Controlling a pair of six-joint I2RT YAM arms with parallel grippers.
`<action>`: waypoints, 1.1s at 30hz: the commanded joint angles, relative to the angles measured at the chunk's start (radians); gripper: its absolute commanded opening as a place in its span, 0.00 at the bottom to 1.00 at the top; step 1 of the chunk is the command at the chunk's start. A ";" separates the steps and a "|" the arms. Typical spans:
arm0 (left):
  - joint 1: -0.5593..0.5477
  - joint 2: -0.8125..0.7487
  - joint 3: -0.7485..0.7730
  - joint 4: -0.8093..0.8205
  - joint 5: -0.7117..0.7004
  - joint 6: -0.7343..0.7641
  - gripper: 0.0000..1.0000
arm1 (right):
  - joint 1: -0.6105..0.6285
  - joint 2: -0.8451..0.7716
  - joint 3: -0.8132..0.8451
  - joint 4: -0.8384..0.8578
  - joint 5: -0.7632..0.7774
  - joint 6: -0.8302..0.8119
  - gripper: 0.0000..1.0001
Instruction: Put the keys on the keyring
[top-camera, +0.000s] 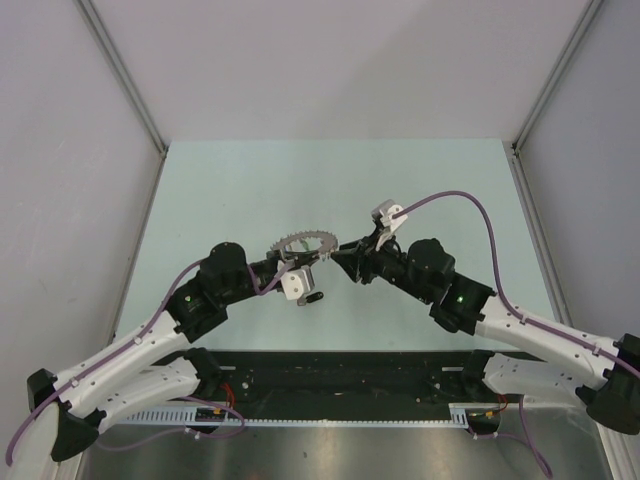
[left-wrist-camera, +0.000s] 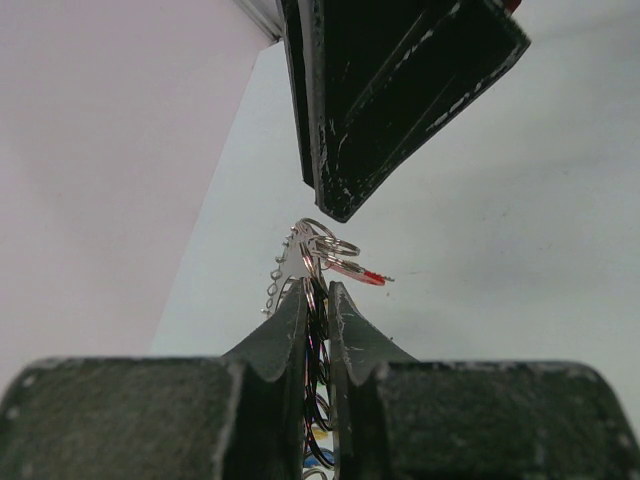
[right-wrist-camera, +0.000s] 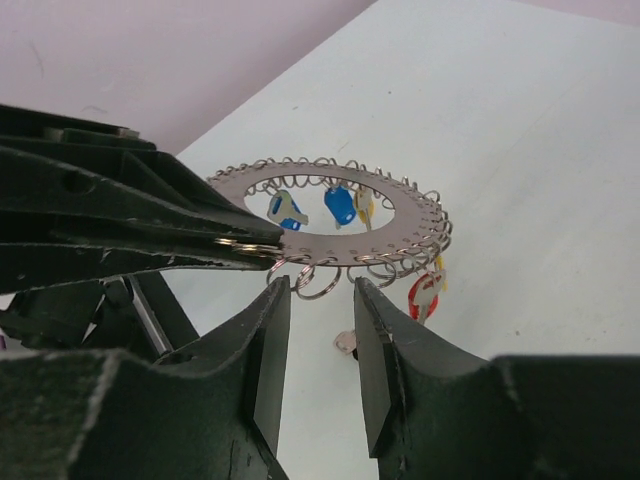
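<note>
— Where is the keyring (right-wrist-camera: 405, 235) sitting?
— It is hanging roughly flat in the air above the table (top-camera: 250, 190). The left gripper (right-wrist-camera: 262, 247) is pinching its rim, jaws almost closed on the metal. A blue-headed key (right-wrist-camera: 340, 205) and a red-headed key (right-wrist-camera: 422, 297) are dangling underneath.
— And the right gripper (right-wrist-camera: 320, 300)?
— Its jaws are standing partly apart and gripping nothing, just beside the small loops on the near edge.
— What is the step asking for?
— Probably the left holding the ring rigid while the right is lining up on one loop, not its neighbours.
</note>
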 joint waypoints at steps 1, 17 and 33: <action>-0.004 -0.012 0.010 0.100 -0.007 0.007 0.00 | 0.006 0.032 0.053 0.028 0.065 0.060 0.37; -0.004 -0.004 0.017 0.091 -0.024 0.005 0.00 | 0.020 0.041 0.062 0.053 0.074 0.106 0.39; -0.004 -0.006 0.019 0.088 -0.026 0.004 0.01 | 0.027 0.089 0.073 0.019 0.105 0.107 0.35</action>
